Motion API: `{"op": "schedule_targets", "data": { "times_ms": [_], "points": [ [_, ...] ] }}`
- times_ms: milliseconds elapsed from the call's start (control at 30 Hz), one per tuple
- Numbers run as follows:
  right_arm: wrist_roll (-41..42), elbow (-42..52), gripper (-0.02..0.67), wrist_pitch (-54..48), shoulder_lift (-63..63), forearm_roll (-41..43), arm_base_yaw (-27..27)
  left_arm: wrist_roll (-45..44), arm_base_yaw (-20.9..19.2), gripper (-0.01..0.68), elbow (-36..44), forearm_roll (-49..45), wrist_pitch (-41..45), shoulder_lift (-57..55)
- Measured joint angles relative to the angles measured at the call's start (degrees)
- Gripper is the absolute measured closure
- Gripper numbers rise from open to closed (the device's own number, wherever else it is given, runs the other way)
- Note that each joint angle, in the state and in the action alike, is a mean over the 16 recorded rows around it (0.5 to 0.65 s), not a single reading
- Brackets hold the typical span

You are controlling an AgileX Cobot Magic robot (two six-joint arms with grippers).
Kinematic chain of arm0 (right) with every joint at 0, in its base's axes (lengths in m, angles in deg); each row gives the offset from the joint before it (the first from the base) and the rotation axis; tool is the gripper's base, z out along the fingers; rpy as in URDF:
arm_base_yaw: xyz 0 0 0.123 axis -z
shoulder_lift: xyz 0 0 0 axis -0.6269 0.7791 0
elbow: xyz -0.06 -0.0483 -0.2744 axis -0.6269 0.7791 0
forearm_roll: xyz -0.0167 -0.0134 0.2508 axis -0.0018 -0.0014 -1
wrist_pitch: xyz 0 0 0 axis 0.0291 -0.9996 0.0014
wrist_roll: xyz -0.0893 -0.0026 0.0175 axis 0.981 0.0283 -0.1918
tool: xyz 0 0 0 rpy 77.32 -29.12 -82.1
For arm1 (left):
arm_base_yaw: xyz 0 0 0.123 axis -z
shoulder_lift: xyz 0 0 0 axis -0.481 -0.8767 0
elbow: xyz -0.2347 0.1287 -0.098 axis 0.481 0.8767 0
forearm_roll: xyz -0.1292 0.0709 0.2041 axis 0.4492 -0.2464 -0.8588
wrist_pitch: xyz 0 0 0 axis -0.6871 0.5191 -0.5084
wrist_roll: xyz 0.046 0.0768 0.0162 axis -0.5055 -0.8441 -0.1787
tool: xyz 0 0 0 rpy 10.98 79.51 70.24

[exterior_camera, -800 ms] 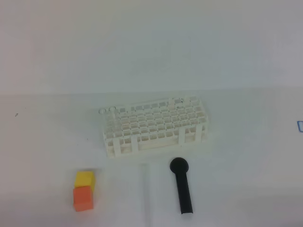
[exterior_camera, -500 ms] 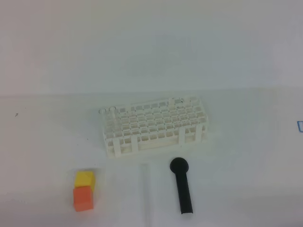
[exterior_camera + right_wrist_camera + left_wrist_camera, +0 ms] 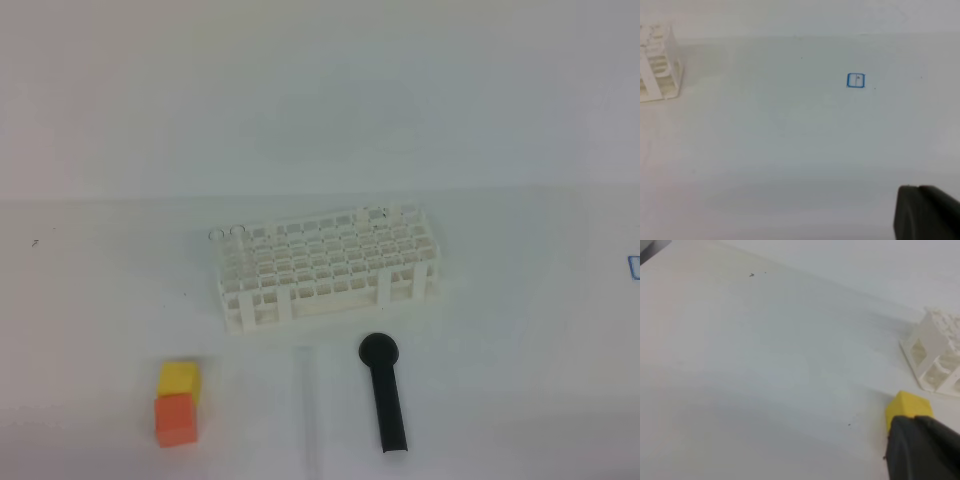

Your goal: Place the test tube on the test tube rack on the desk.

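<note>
The test tube (image 3: 306, 405) is a faint clear line lying flat on the desk (image 3: 500, 330), just in front of the test tube rack (image 3: 325, 270) and left of a black cylinder. The white rack stands mid-desk; its corner shows in the left wrist view (image 3: 935, 357) and in the right wrist view (image 3: 657, 67). Neither gripper appears in the exterior high view. Only a dark edge of my left gripper (image 3: 922, 450) and of my right gripper (image 3: 927, 212) shows at each wrist view's lower right corner. Both are shut, with nothing seen in them.
A black cylinder with a round head (image 3: 385, 395) lies right of the tube. A yellow block (image 3: 179, 378) and an orange block (image 3: 174, 419) sit at the front left; the yellow one (image 3: 907, 407) is close to my left gripper. A small blue square mark (image 3: 856, 80) is on the desk at right.
</note>
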Motion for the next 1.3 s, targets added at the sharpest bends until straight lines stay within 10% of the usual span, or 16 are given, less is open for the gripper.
{"op": "schedule_targets", "data": {
  "times_ms": [1300],
  "points": [
    [0.0,0.0,0.650,0.0,0.0,0.0,0.0,8.8,0.0,0.674,0.1,30.3,-15.1,-0.2]
  ]
}}
